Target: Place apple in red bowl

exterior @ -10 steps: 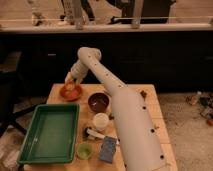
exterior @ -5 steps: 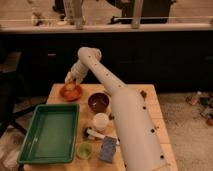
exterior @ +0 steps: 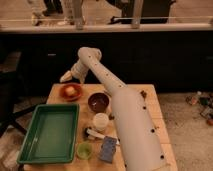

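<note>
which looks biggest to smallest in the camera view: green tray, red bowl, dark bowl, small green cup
1. green tray, by far the largest
2. red bowl and dark bowl look about alike; the dark one is nearer, so no ranking
3. small green cup

The gripper hovers above the red bowl, which holds the apple.

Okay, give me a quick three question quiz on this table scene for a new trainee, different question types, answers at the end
1. True or false: the apple lies in the red bowl.
2. Multiple choice: the gripper is A) above the far edge of the red bowl, B) inside the green tray, C) over the white cup.
3. Fill in: the bowl right of the red bowl is the dark ____ bowl.

Key: 1 true; 2 A; 3 brown.
</note>
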### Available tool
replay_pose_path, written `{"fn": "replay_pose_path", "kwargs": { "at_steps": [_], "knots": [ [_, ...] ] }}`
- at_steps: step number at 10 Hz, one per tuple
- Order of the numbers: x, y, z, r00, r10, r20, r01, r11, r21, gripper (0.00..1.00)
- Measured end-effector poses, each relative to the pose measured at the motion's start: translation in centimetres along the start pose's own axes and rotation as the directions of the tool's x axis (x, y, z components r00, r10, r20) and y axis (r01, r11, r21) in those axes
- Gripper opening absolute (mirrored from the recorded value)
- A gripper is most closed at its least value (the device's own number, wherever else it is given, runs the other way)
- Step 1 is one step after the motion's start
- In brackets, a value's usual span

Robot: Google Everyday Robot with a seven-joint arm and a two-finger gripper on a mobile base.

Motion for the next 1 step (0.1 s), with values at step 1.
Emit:
{"fn": "replay_pose_path", "kwargs": {
  "at_steps": [1],
  "knots": [
    [0.0, 0.0, 0.01, 1.0, 0.0, 0.0, 0.0, 1.0, 0.0, 0.8]
  ]
}}
